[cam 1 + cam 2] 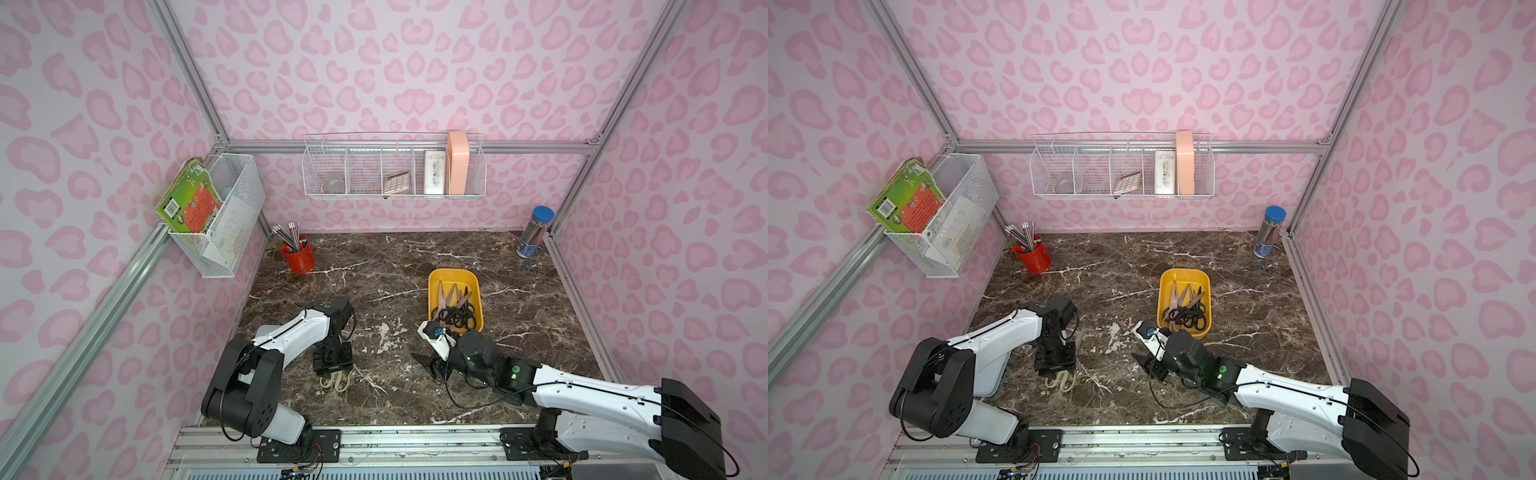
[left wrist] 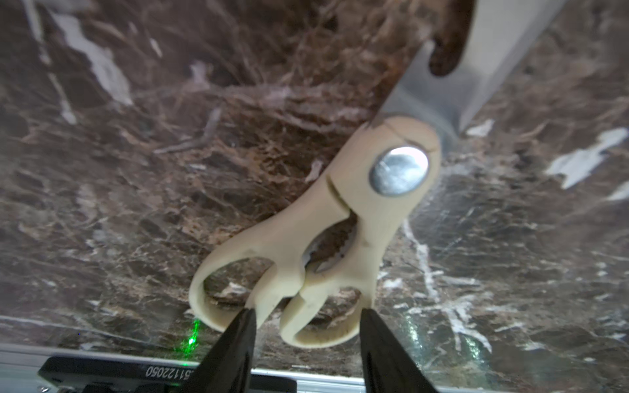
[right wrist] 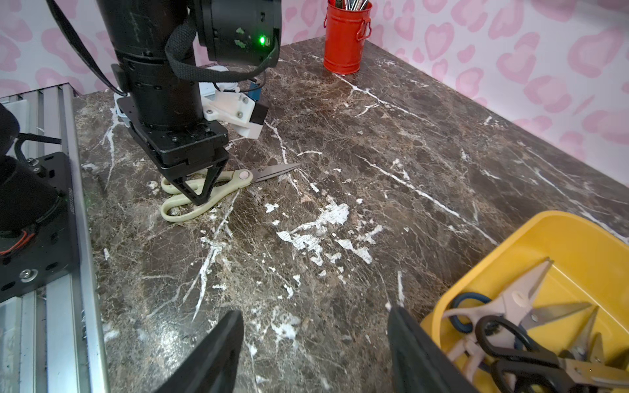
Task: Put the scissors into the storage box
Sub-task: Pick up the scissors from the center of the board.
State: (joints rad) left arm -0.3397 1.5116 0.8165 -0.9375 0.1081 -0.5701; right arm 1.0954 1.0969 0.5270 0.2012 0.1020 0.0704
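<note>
Cream-handled scissors (image 2: pixel 340 211) lie flat on the table (image 2: pixel 136 170) at 8 o'clock of the storage box (image 1: pixel 440 276). One handle loop is straddled by the downward-pointing left gripper (image 2: pixel 306 311); whether it clamps cannot be told. The right gripper (image 3: pixel 315 310), spread and empty, hovers low at the box's 7 o'clock.

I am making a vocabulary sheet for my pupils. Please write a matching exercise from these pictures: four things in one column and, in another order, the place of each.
Things
1. cream scissors
2. black scissors
3. pencils
4. calculator

Places
a. in the long wire basket on the back wall
b. in the yellow box
c. flat on the table, outside the box
d. in the red pot

Pairs: 1-c, 2-b, 3-d, 4-a
</note>
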